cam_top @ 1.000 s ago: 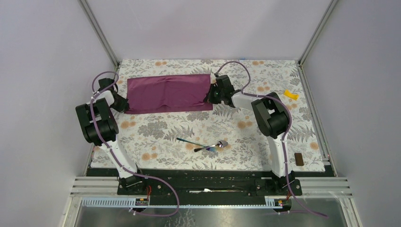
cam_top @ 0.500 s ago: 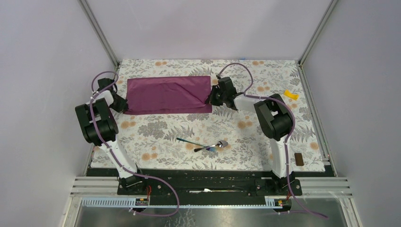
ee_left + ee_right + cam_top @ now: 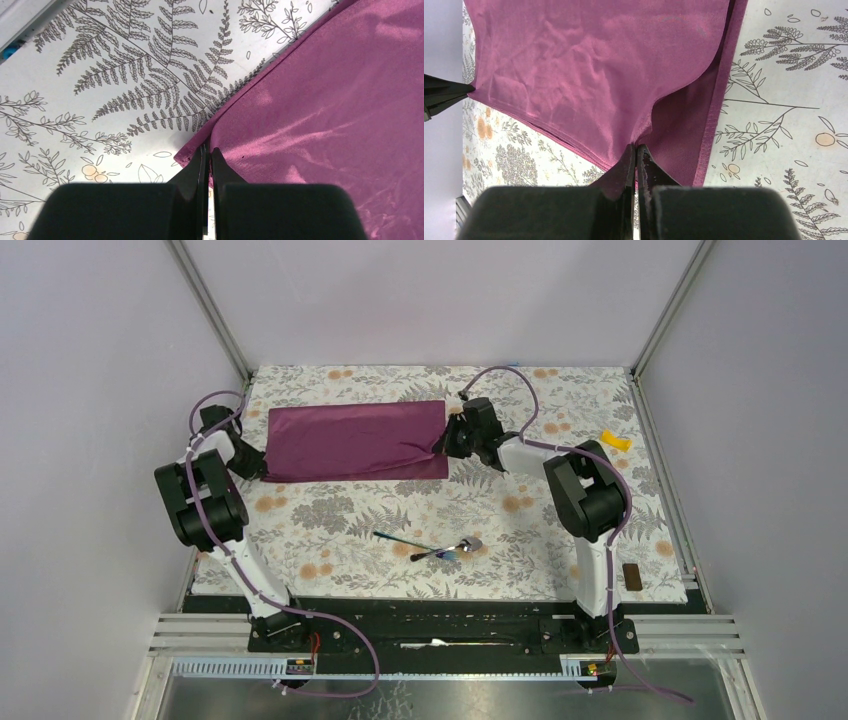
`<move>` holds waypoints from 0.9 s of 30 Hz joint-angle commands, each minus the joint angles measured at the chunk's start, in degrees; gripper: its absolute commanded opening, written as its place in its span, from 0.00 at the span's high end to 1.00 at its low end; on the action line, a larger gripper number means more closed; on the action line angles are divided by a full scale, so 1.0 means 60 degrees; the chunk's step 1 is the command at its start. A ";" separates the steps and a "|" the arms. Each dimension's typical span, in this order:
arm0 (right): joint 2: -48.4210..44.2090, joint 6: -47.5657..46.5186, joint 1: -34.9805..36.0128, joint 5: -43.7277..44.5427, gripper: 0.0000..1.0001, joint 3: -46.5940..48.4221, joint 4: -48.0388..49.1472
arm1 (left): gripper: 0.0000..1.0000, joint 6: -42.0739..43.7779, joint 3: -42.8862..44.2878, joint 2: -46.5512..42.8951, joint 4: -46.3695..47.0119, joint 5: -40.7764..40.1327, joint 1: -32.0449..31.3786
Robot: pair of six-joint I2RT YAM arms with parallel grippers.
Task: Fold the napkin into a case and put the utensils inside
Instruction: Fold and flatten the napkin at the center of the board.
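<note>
Pale grey walls (image 3: 440,300) and metal corner posts (image 3: 210,310) enclose a floral-covered worktop (image 3: 330,530). The napkin (image 3: 355,440) lies folded double at the far side, and the utensils (image 3: 445,550) lie touching each other near the middle, well apart from it. Both arms reach low. The left hand (image 3: 209,152) is pinched tight on the napkin's near-left corner, and the right hand (image 3: 636,147) is pinched on its upper layer at the right end.
</note>
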 commanded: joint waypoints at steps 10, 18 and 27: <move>-0.0193 -0.0039 0.0081 -0.0216 1.00 -0.0270 0.0392 | 1.00 0.0383 0.0476 0.0330 -0.0083 0.0166 0.0138; 0.0087 0.0007 0.0084 -0.0115 1.00 -0.0264 0.0416 | 1.00 0.0319 0.0315 0.0620 -0.0008 0.0378 0.0135; -0.0109 -0.0005 0.0062 0.0111 1.00 -0.0632 0.0474 | 1.00 0.0426 0.0196 0.0455 -0.0096 0.0078 0.0137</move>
